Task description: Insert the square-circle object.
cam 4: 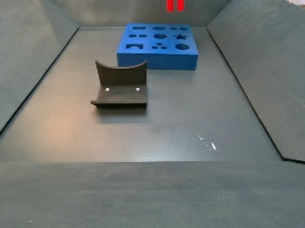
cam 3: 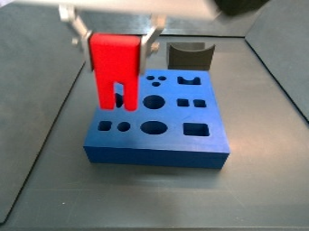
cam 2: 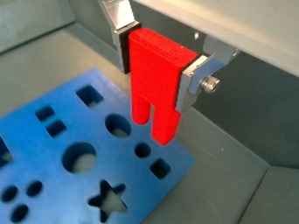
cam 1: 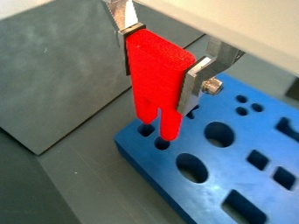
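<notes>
— What is seen nearest, and what further back?

— In a side view the dark grey block (cam 4: 119, 85) with the curved top is found nearest, well apart from the blue slab (cam 4: 161, 44) behind it. At the far edge only the prong tips of the red piece (cam 4: 176, 5) are shown above the slab.

— How is the red piece held?

— Its solid upper body is clamped between the silver fingers (cam 1: 201, 74) of the gripper (cam 1: 162, 54), which is closed on it. The piece is kept upright, prongs down, above the slab's left edge as shown in a side view (cam 3: 114, 61).

— Are the prongs in their holes yet?

— Not seated, it is judged. In a wrist view the tips are seen just over two small holes near the slab's corner (cam 1: 149, 129); whether they touch the rim cannot be told.

— How should the step be done well?

— The prongs should be lined up squarely over the matching holes before any push is made. The piece should be kept vertical and lowered slowly; if resistance is felt, a small sideways correction is better than force. The grip should be loosened only once the body is seated.
</notes>
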You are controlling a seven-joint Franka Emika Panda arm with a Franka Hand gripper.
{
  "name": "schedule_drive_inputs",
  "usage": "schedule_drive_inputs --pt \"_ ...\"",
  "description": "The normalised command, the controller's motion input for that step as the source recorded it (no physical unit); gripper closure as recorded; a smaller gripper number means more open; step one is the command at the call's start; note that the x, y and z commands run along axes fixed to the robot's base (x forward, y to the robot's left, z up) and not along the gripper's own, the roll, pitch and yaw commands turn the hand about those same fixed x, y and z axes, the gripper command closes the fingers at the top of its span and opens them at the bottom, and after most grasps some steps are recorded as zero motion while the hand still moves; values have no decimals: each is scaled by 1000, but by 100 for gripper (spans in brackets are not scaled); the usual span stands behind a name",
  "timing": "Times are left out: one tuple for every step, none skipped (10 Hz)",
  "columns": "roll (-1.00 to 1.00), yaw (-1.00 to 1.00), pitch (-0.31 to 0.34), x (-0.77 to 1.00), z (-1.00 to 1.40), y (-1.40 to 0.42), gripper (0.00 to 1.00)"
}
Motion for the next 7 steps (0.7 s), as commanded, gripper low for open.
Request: schedule_drive_inputs --pt "-4 129 -140 -200 -986 14 100" --pt "-109 0 -264 -337 -657 0 100" --pt "-150 0 -343 -369 -486 0 100" --pt "-151 0 -370 -323 -443 0 100" --pt "-163 -57 -274 -83 -500 14 100" --pt "0 -29 0 3 0 0 100" --pt "0 0 0 -3 -63 0 100"
